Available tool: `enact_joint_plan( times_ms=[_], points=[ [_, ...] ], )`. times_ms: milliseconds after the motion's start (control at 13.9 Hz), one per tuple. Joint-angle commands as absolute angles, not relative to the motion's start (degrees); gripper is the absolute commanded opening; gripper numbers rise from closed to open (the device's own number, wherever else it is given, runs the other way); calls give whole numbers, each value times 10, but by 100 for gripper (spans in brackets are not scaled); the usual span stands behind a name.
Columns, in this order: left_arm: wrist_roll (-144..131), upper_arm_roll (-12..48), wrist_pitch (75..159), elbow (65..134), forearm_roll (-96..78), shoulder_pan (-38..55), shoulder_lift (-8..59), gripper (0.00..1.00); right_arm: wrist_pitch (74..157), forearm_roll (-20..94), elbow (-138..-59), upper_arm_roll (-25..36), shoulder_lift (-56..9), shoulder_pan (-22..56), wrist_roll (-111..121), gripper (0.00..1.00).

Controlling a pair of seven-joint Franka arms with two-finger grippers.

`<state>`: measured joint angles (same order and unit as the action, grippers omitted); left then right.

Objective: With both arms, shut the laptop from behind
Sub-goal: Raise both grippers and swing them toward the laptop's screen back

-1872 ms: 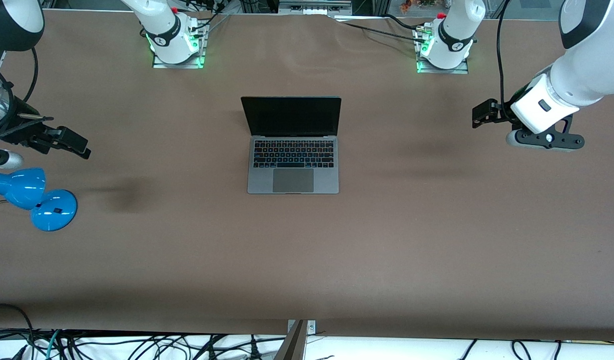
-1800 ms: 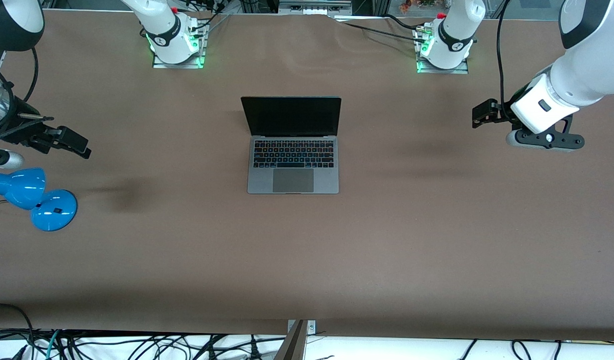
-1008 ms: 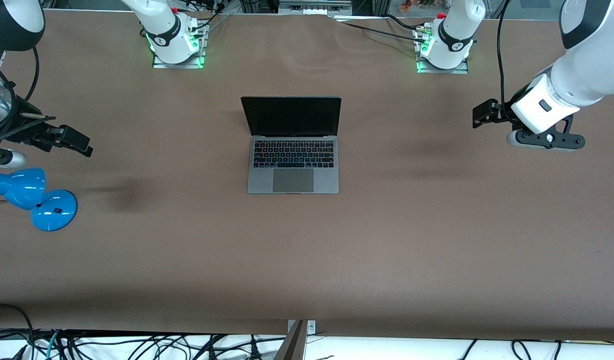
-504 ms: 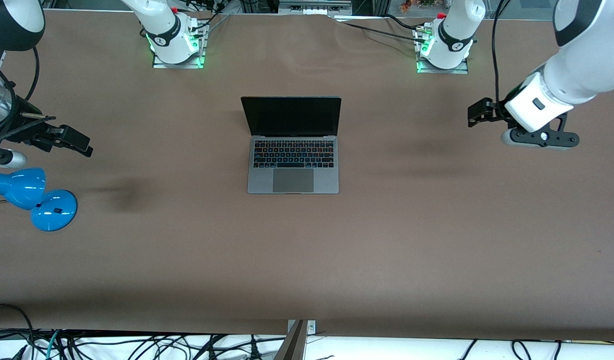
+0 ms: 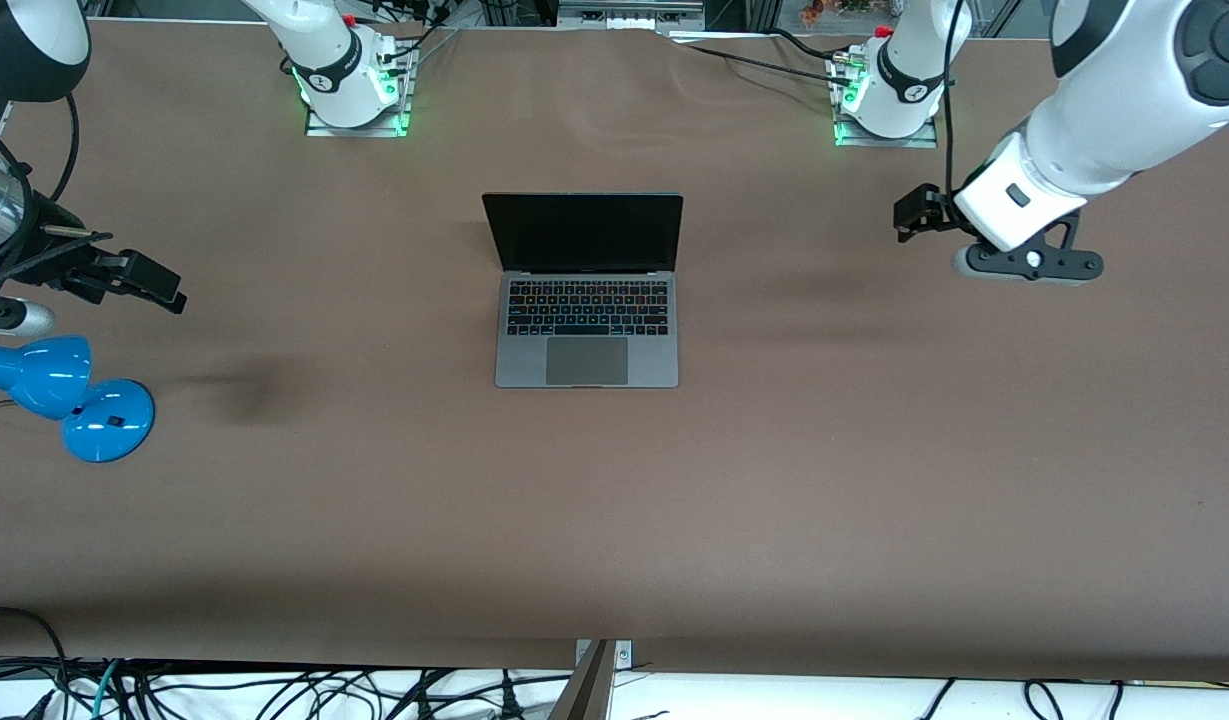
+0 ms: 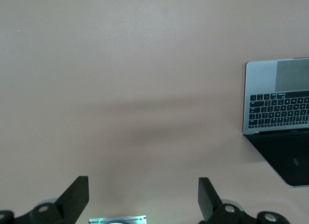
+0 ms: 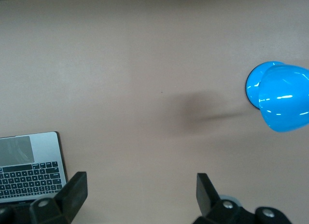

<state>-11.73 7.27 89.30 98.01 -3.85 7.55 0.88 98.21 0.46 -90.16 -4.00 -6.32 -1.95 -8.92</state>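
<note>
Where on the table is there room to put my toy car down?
Lots of room. The widest bare patch runs from the laptop down to the table edge nearest the front camera. Bare cloth also lies on both sides of the laptop. The only crowded spot is by the blue lamp, at the right arm's end.

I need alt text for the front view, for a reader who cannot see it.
An open laptop sits mid-table on a brown table. The left gripper and right gripper hang open over bare table toward their ends, with a blue lamp below the right gripper.
</note>
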Motion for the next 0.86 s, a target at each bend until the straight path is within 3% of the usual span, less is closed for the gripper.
enact_joint_plan(
  times_ms=[0, 792],
  points=[
    [-131, 87, 892, 1005, -33, 72, -18, 100, 979, 14, -914, -43, -49, -23, -89, 100],
    [-182, 127, 891, 1040, -52, 76, -52, 100, 969, 15, -915, -47, -54, -22, -87, 100]
  ],
)
